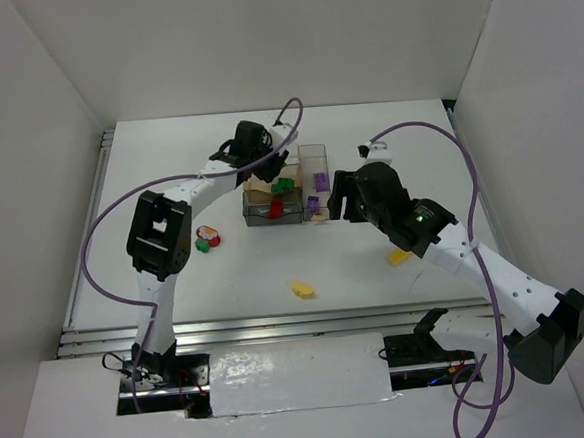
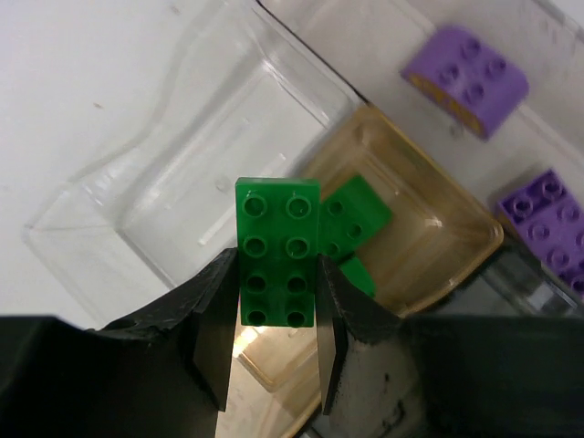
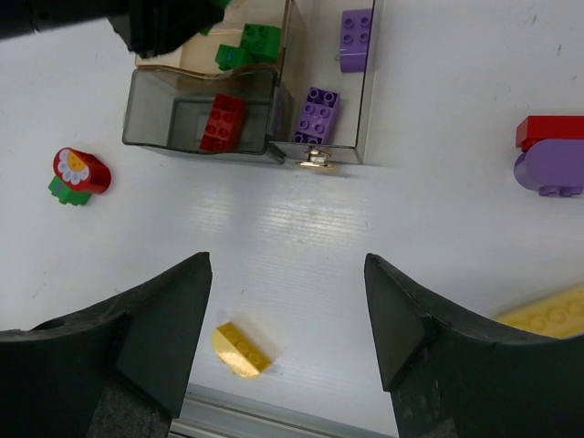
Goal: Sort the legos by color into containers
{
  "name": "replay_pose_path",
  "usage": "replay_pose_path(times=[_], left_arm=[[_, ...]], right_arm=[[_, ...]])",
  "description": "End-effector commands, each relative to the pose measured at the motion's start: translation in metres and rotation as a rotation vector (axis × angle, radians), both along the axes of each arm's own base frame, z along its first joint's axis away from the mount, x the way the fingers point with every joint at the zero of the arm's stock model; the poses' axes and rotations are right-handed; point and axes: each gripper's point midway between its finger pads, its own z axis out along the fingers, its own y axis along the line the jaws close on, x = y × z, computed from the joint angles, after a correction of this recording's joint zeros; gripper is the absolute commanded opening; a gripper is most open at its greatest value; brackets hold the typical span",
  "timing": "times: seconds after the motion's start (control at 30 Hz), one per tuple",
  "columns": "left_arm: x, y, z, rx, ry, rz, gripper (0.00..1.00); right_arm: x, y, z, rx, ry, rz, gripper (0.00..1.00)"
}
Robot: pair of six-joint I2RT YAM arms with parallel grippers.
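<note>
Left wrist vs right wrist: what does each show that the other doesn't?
Left wrist only: left gripper clamped on a green plate over the tray. Right wrist only: open right gripper, red brick in the smoky compartment, yellow brick and flower piece on the table. Both: tray, green bricks in its amber compartment, two purple bricks in the long one.

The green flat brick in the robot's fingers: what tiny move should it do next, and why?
Probably the left gripper, shut on the green flat studded plate, should nudge it a little further over the amber-tinted plastic compartment before letting go. Other green bricks already lie there, and the plate seems to hang near the wall shared with the clear compartment beside it.
</note>
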Motion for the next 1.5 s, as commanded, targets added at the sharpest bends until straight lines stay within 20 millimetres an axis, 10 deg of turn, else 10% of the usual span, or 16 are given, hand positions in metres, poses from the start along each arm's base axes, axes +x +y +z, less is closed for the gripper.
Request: replay_pose_path(times=[0.0,0.17,0.37,0.4,0.43,0.67,0.77,0.87,1.1,1.47], left_arm=[[-0.014,-0.010,0.001,0.053,-0.052,-0.093,0.00],[-0.020,-0.011,0.005,0.042,-0.067,-0.091,0.03],[-0.014,-0.003,0.002,0.049,-0.086,-0.018,0.41],[-0.013,-0.001,0.011,0.033,-0.101,0.001,0.52],[-0.015,0.001,0.010,0.030,-0.103,0.008,0.99],[-0.016,0.024,0.102,-0.119,-0.276,0.217,0.99],[-0.024,0.071,0.149,-0.248,-0.319,0.558,0.99],[-0.053,0.126,0.151,-0.372,-0.210,0.843,1.00],[-0.163,0.199,0.041,-0.361,0.157,1.184,0.99],[-0.200,0.185,-0.035,-0.328,0.278,1.016,0.97]], right_arm=[[0.002,-0.006,0.007,-0.003,-0.032,-0.007,0.75],[0.001,-0.003,0.006,0.003,-0.027,0.007,0.75],[-0.002,-0.004,0.006,0.003,-0.027,0.010,0.75],[-0.002,-0.004,0.007,0.005,-0.029,0.010,0.75],[-0.002,-0.004,0.007,0.005,-0.028,0.010,0.75],[-0.002,-0.004,0.007,0.008,-0.027,0.012,0.75],[-0.002,-0.004,0.008,0.015,-0.033,0.009,0.76],[-0.001,-0.001,0.006,0.026,-0.028,0.015,0.77],[-0.004,0.013,-0.004,0.061,0.008,0.056,0.77],[-0.011,0.036,-0.019,0.063,0.069,0.154,0.76]])
